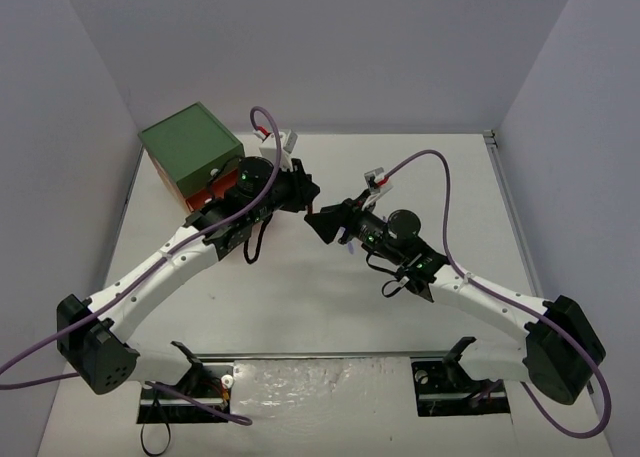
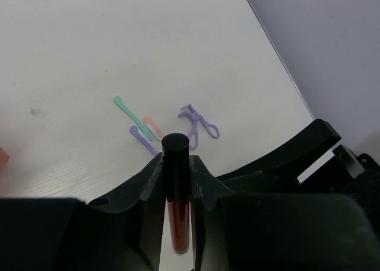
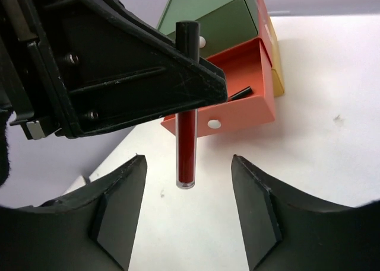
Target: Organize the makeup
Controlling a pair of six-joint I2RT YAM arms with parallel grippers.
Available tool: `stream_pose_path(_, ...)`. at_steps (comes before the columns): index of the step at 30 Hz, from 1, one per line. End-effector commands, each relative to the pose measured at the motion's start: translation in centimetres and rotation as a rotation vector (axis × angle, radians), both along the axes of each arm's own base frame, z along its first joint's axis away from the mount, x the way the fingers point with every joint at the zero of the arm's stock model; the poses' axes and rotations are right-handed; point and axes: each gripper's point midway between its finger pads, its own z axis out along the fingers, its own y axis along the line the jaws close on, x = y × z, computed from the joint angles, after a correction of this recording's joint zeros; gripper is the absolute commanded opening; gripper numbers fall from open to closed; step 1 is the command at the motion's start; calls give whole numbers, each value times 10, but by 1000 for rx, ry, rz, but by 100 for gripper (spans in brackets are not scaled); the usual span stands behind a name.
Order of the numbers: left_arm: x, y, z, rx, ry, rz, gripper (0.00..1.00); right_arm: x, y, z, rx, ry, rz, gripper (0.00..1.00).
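Starting at the far left: green-topped box [image 1: 188, 142] sits at the back left corner of the table [image 1: 300, 307]. Its orange drawer [image 3: 237, 99] stands open, and a thin dark stick [image 3: 239, 93] lies inside, tilted against the drawer wall.

Left arm reaches from its base toward mid-table. Left gripper [image 2: 176, 164] is pinching a lip-gloss tube [image 3: 186, 146], fingers pressed against the sides of the black cap. Tube is upright, cap on top, dark-red body hanging below the fingers, lower end clear of the table.

Right arm comes in from the other side. Right gripper [image 3: 187, 159] faces the left one, the two close, tips apart in the top view. Its fingers are spread wide and hold nothing. In the right wrist view the tube's lower end lines up with the gap between them; cannot tell whether it actually sits inside that gap or beyond it.

Loose makeup on the table past the tube, seen from the left wrist, left to right:
- teal tool [image 2: 132, 117], thin, lying flat
- short purple tool [image 2: 142, 140], just beside it
- salmon piece [image 2: 153, 127], small, close against the teal tool's end
- purple eyelash curler [image 2: 199, 124], a little apart to the right
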Motion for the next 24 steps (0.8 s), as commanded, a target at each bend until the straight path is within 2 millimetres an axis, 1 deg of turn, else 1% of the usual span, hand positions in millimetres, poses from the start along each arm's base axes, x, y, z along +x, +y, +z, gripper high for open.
stream_pose_path(1, 11, 18, 37, 99, -149, 29, 0, 7, -4, 28, -8, -72, -41, 80)
stream_pose_path(2, 17, 30, 35, 177, -179, 61, 0, 11, -7, 29, -25, -72, -61, 85)
stream_pose_path(4, 24, 48, 30, 307, -181, 90, 0, 15, -15, 19, -103, -51, -98, 94)
stream_pose_path(5, 29, 61, 27, 404, -187, 106, 0, 16, -18, 21, -129, -53, -110, 97)
stream_pose_path(6, 35, 73, 24, 483, -189, 120, 0, 17, -25, 10, -194, -40, -129, 99)
stream_pose_path(8, 48, 100, 10, 650, -166, 135, 0, 20, -37, 4, -250, -36, -174, 100)
stream_pose_path(9, 56, 108, 9, 709, -168, 134, 0, 20, -42, -2, -280, -31, -185, 100)
stream_pose_path(12, 76, 140, -16, 909, -104, 121, 0, 18, -54, -13, -308, -22, -214, 100)
stream_pose_path(15, 94, 167, -35, 1017, -43, 128, 0, 15, -66, -25, -330, -4, -229, 100)
stream_pose_path(17, 104, 178, -51, 1080, -9, 110, 1, 14, -71, -28, -334, 2, -234, 100)
stream_pose_path(19, 115, 186, -70, 1123, 27, 96, 4, 11, -76, -30, -336, 5, -234, 100)
stream_pose_path(22, 127, 195, -81, 1153, 43, 112, 9, 8, -82, -32, -337, 2, -235, 100)
stream_pose_path(24, 132, 200, -81, 1149, 42, 133, 30, 7, -86, -32, -341, 1, -240, 100)
